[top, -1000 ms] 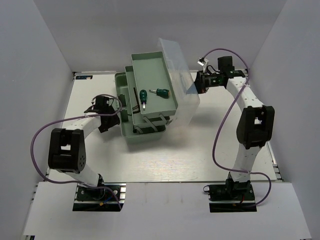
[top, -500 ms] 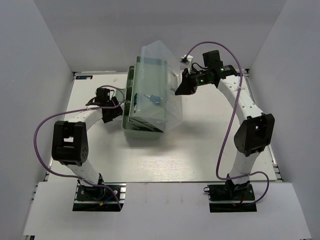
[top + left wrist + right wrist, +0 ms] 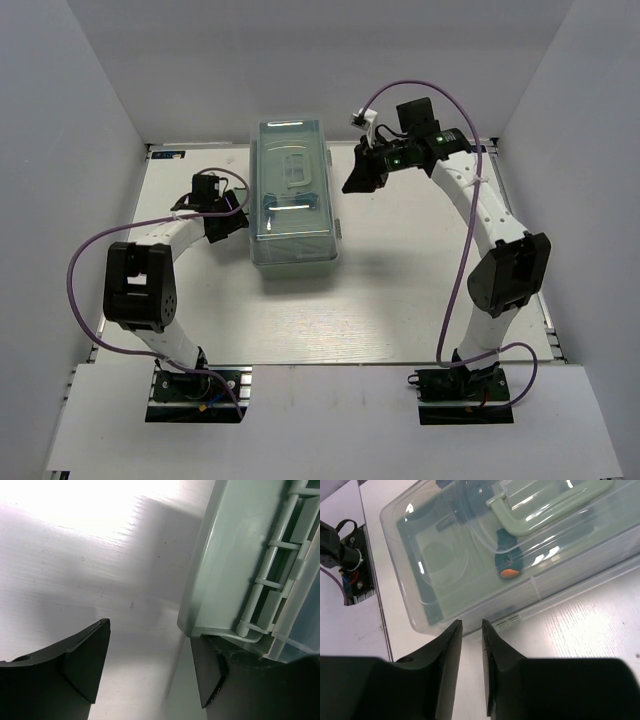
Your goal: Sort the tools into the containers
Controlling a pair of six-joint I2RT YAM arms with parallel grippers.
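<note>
Scene: a white counter (image 3: 400, 290) with pale walls on three sides, and two robot arms bolted at its near edge.
Toolbox (image 3: 292, 235): pale sage green, standing on the counter left of the middle, between the two arms, with its long side running away from them.
Lid (image 3: 290, 165): translucent and lying flat over the toolbox, with a pale green handle (image 3: 550, 510) on top.
Tools: a green-handled screwdriver (image 3: 507, 550) with an orange end shows through the lid, inside the toolbox and just under the handle. Other dark shapes lie inside, too blurred to name.
Left claw (image 3: 232, 222): low beside the left wall of the toolbox, fingers spread wide and holding nothing. In the left wrist view its right finger (image 3: 205, 675) sits right at the toolbox's bottom corner; whether they touch I cannot tell.
Right claw (image 3: 355, 178): raised off the counter, just off the toolbox's far right edge. Its fingers (image 3: 447, 655) stand a narrow slit apart with nothing between them.
</note>
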